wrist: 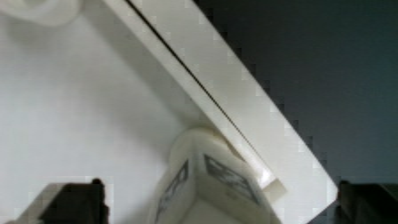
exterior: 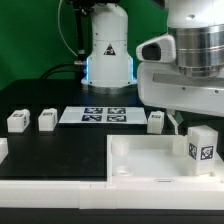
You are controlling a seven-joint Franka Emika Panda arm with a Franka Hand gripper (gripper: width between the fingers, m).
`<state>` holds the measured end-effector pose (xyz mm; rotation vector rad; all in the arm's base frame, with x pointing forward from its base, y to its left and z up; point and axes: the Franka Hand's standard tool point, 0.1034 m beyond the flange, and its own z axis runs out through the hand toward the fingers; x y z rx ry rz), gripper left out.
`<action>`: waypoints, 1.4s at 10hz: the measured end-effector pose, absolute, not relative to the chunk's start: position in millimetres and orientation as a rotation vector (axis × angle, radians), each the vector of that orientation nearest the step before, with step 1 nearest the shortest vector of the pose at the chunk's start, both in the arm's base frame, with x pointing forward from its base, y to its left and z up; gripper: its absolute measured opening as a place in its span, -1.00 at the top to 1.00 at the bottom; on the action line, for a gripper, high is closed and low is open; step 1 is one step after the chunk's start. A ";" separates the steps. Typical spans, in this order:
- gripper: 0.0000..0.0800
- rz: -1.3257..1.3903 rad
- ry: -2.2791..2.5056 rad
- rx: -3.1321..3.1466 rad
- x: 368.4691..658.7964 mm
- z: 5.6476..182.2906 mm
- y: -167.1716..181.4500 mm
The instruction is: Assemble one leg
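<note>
One leg (exterior: 203, 148), a chunky white block with a marker tag, stands at the right end of the large white panel (exterior: 140, 160). In the wrist view the leg (wrist: 222, 172) lies between my two dark fingertips (wrist: 71, 203), near the panel's raised rim (wrist: 196, 60). A gap shows on each side of it. My gripper (exterior: 194, 132) hangs right over this leg, open and not touching it. Three more legs lie on the black table: two at the exterior view's left (exterior: 17, 121) (exterior: 47, 119) and one near the middle (exterior: 156, 121).
The marker board (exterior: 103, 115) lies flat behind the panel. The robot's base (exterior: 108, 50) stands at the back, before a green wall. The panel fills the front right of the table, up to its front edge.
</note>
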<state>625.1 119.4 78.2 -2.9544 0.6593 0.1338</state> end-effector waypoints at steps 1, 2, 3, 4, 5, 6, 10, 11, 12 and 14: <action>-0.62 0.091 0.406 -3.032 627.0 79.6 120.2; -0.62 0.056 0.207 -3.070 628.5 81.4 125.1; -0.62 0.059 0.050 -3.076 627.9 81.6 125.3; -0.62 0.062 -0.075 -3.073 628.0 82.2 124.0; -0.62 0.062 -0.075 -3.073 627.8 81.8 124.4; -0.62 0.063 -0.075 -3.073 627.7 81.7 124.5; -0.10 0.063 -0.075 -3.073 627.7 81.6 124.4; -0.10 0.062 -0.072 -3.075 627.9 81.6 123.0; 0.26 0.062 -0.047 -3.075 628.3 81.8 122.3; 0.26 0.062 -0.006 -3.076 628.5 81.8 122.1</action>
